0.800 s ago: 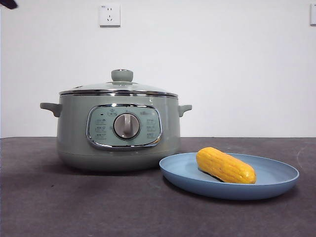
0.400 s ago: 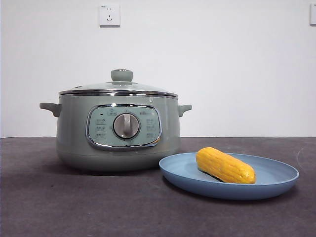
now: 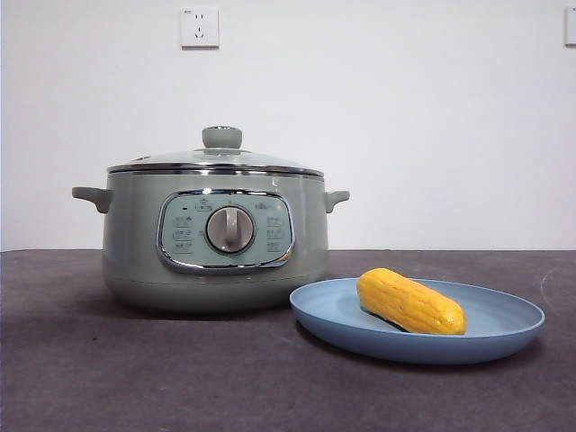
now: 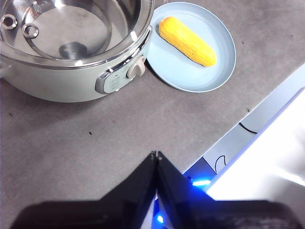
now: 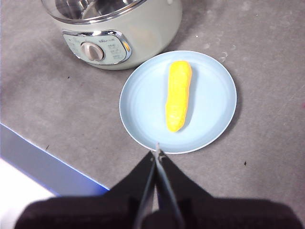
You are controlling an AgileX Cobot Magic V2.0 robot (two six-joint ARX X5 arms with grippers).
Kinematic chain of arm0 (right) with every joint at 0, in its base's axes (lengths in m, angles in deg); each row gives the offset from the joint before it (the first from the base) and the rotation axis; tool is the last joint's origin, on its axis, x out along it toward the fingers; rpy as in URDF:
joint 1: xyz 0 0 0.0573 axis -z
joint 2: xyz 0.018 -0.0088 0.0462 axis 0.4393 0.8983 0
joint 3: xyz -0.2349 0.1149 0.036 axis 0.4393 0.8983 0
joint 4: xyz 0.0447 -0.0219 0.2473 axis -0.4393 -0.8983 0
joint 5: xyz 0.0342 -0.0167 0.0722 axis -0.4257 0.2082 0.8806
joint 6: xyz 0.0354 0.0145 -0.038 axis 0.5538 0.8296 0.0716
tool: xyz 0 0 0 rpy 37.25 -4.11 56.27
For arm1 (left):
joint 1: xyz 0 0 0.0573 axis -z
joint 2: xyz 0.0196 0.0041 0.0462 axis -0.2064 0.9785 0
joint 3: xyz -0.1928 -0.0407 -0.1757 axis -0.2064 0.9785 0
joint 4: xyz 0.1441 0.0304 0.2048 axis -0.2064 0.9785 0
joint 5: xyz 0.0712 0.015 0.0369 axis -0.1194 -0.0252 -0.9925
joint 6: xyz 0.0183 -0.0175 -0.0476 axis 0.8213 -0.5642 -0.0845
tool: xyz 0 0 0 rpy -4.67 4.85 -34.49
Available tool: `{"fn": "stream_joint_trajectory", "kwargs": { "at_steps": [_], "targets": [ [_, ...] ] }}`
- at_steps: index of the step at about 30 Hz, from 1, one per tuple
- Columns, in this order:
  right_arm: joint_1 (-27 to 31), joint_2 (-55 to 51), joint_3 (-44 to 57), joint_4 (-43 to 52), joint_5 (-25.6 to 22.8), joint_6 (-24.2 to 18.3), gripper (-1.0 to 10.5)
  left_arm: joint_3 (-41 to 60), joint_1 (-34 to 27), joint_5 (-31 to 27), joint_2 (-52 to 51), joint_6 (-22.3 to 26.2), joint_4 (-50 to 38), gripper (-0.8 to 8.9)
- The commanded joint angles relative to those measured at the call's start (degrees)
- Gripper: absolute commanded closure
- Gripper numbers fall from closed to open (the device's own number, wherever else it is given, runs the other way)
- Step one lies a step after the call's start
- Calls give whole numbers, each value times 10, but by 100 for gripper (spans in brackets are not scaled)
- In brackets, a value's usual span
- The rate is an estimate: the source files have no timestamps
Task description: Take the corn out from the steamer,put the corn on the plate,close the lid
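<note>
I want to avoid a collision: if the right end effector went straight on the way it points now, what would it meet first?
Probably the near rim of the shallow round light-blue plate, just ahead of the shut right end effector; the yellow-orange corn cob lies beyond. Height above the plate is unclear.

Your table [image 3: 135, 378]: dark grey, felt-like surface. Directly on it sit the steamer [image 3: 216, 243] and, just beside it, the plate [image 3: 504, 337]. The two look nearly touching; contact unclear.

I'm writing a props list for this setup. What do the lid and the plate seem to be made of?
The lid: clear glass dome, since the pot's inside shows through it from above, with a shiny chrome-looking rim and matte pale-green knob. The plate: probably plastic or melamine, evenly light blue with a dull, glare-free surface.
</note>
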Motion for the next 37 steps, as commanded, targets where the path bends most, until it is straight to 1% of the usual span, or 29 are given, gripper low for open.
{"fn": "stream_joint_trajectory", "kwargs": {
  "at_steps": [1,10,15,18,19,20,22,24,27,29,31,34,37],
  "targets": [
    [-1,-1,4,3,-2,-3,945,3,0,-1,0,7,-3,816],
    [-1,-1,4,3,-2,-3,945,3,0,-1,0,7,-7,816],
    [-1,-1,4,3,-2,-3,945,3,-1,-43,0,13,-45,817],
    [-1,-1,4,3,-2,-3,945,3,1,-44,0,14,-59,817],
    [-1,-1,4,3,-2,-3,945,3,1,-49,-3,21,-67,817],
    [-1,-1,4,3,-2,-3,945,3,-2,-55,-8,37,-85,817],
    [-1,-1,4,3,-2,-3,945,3,-10,-56,-18,70,-150,817],
    [-1,-1,4,3,-2,-3,945,6,-27,-53,-36,90,-236,817],
    [-1,-1,4,3,-2,-3,945,18,-59,-19,-70,115,-335,817],
    [-1,-1,4,3,-2,-3,945,40,-86,7,-102,120,-405,817],
    [-1,-1,4,3,-2,-3,945,79,-114,17,-137,120,-476,817],
    [-1,-1,4,3,-2,-3,945,158,-153,14,-197,121,-554,817],
    [-1,-1,4,3,-2,-3,945,255,-185,14,-258,122,-605,817]
  ]
}}
